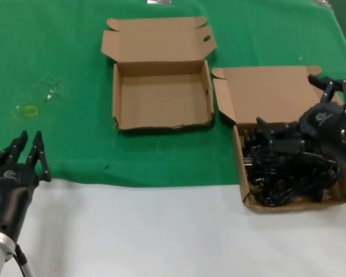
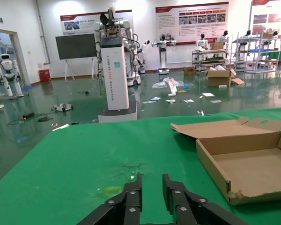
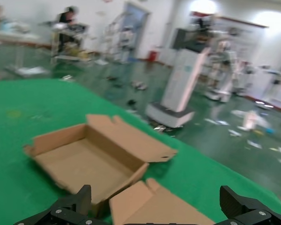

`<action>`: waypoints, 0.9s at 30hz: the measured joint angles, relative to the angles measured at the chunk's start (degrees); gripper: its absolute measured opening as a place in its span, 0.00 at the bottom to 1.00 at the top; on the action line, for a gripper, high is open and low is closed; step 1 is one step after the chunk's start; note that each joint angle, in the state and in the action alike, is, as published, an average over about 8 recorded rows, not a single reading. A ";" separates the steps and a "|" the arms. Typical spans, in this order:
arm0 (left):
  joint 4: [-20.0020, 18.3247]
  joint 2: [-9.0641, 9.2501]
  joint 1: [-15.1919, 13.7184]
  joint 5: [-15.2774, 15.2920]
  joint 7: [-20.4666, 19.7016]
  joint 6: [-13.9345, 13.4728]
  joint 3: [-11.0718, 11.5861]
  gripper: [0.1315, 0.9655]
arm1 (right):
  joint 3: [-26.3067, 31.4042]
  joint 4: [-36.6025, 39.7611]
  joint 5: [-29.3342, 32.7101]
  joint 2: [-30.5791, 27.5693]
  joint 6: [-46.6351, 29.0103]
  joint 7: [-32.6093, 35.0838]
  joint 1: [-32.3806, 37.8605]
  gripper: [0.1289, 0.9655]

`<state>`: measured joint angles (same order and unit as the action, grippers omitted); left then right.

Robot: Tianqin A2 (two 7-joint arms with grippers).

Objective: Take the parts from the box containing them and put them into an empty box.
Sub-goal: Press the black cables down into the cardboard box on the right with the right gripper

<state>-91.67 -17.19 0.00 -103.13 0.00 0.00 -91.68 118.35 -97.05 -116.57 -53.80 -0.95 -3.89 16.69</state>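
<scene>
**Right hand spread above the cable-filled box; left hand parked**

Two shallow cardboard boxes are seen lying open on the green-covered tabletop [image 1: 57, 52]. The box containing the parts [image 1: 242, 173] is placed at the right, near the edge of the green cover, with its lid flap folded back. It is filled with a tangle of black cables [image 1: 288, 173], heaped inside its walls. The empty box [image 1: 161, 98] is set just beside it, to the left and farther from the robot, its lid flap laid flat behind it; an oval finger hole is visible in that flap.

The right hand [image 1: 303, 109] is held above the far part of the filled box, over the cables. Its fingers [image 1: 271, 130] are spread wide apart, and nothing is seen gripped between them in the right wrist view.

The left hand [image 1: 29, 147] is parked at the near left, well apart from both boxes, with its fingers pressed close together around a narrow gap and nothing held.
</scene>
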 joint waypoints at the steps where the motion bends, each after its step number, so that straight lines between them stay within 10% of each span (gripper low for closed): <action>1: 0.00 0.00 0.00 0.00 0.00 0.00 0.00 0.21 | 0.91 -0.05 0.59 -1.42 -1.44 -1.04 1.09 1.00; 13: 0.00 0.00 0.00 0.00 0.00 0.00 0.00 0.04 | 4.60 2.06 11.61 -9.64 -26.19 -10.13 12.38 1.00; 27: 0.00 0.00 0.00 0.00 0.00 0.00 0.00 0.01 | 6.80 13.58 24.72 -5.75 -59.18 -1.38 30.12 1.00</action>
<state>-91.67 -17.19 0.00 -103.13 -0.01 0.00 -91.68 125.15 -83.48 -91.86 -59.55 -60.13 -5.27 46.81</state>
